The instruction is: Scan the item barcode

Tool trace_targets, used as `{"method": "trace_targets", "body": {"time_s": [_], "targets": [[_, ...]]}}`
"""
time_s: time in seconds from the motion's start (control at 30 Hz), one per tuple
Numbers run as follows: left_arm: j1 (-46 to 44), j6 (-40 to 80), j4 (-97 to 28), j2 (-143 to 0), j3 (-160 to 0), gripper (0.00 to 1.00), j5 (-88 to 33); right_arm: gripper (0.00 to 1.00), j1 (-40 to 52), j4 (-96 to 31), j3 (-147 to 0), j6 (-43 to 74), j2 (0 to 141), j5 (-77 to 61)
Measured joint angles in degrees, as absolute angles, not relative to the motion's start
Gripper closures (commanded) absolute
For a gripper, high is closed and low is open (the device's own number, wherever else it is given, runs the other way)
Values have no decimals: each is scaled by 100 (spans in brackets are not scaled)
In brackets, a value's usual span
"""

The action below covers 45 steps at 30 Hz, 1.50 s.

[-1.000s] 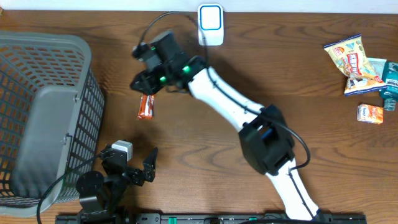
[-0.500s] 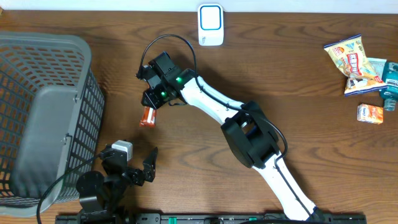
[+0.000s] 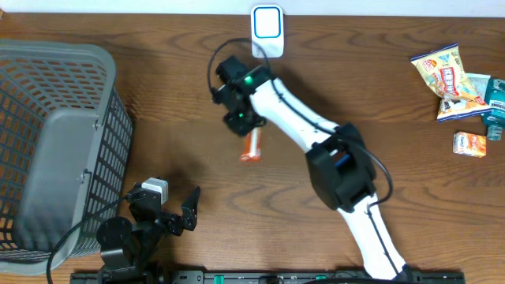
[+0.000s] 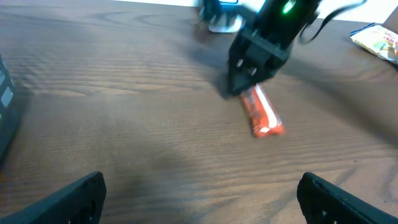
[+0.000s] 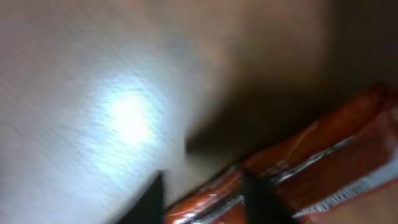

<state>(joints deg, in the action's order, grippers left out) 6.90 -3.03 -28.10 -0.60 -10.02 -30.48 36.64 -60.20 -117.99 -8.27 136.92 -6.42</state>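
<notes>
Between the right jaws, one end of an orange snack bar (image 4: 262, 112), the jaws part open over it. Rest of the bar sticking out and down, low over the tabletop (image 3: 158, 87), near the middle. Far tip maybe touching the wood, maybe not; too hard to tell.

Probably light and thin, a bit bendy, with a shiny, crinkly wrapper, easy to let slip. Best held by the flat end, gently, so as not to squash it or cover the barcode. No barcode to be seen from any view.

Just behind the right arm (image 3: 300, 130), a white scanner (image 3: 267, 30) at the back edge, close by, with nothing between it and the bar. Far to the left, a big grey basket (image 3: 110, 118). Far to the right, a few snack bags (image 3: 448, 79) and a small orange box (image 3: 469, 143), well out of the way. Down at the front, on the left arm (image 3: 130, 229), the left jaws, wide open and holding nothing, well apart from the bar.
</notes>
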Motion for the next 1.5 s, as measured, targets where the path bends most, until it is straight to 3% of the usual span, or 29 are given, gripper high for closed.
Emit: {"method": "trace_targets", "body": {"time_s": [0.13, 0.3, 0.6, 0.83, 1.0, 1.07, 1.17, 1.3, 1.5], "targets": [[690, -303, -2808, -60, -1002, 2, -3048, 75, 3500, -6101, -11799, -982, 13174, -1105], [690, -303, -2810, -60, -1002, 2, -3048, 84, 3601, -6434, -11775, -976, 12938, -1658], [690, -303, -2808, -60, -1002, 2, -3048, 79, 3889, -6646, -11115, -919, 13229, -1435], [690, -303, -2808, -60, -1002, 2, -3048, 76, 3795, -7273, -11039, -609, 13233, -78], [690, -303, -2808, -60, -1002, 2, -3048, 87, 3649, -7540, -11026, -95, 13233, 1109], [690, -303, -2808, -60, -1002, 2, -3048, 78, 3542, -7535, -11024, 172, 13233, 1356], [690, -303, -2808, -60, -1002, 2, -3048, 55, 3358, -7400, -11019, 648, 13231, 1428], [690, -303, -2808, -60, -1002, 2, -3048, 56, 2971, -6877, -11006, 1406, 13231, 572], [690, -303, -2808, -60, -1002, 2, -3048, 47, 2460, -5885, -10626, 2244, 13231, -969]]}}
